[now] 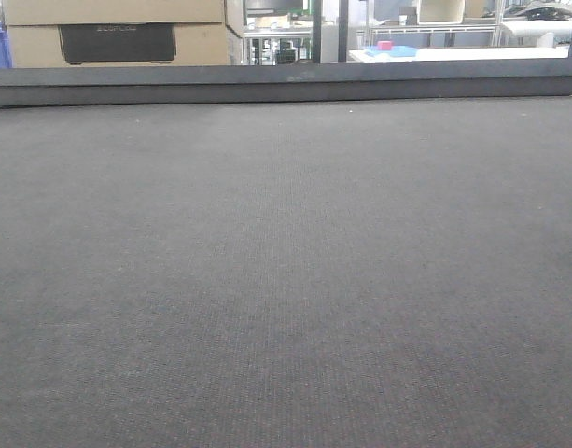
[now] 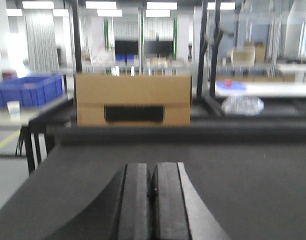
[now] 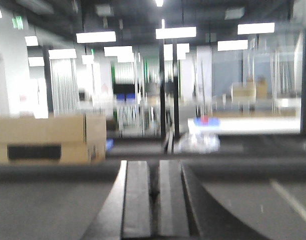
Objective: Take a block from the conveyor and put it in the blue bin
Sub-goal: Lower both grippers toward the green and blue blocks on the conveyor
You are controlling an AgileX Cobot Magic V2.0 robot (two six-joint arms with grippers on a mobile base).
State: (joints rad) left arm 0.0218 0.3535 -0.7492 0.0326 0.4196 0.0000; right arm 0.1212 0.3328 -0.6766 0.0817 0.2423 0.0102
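- Mostly filling the front view: conveyor, with dark rail across the top.
- Beyond the rail, upper left: cardboard box; blue crates at left edge.
- Left gripper pressed together; right gripper likewise.

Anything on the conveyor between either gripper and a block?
No block shows in any view, so there is no path to judge. The conveyor lies bare ahead of the left gripper and the right gripper, up to its far rail. A blue crate stands off to its left.
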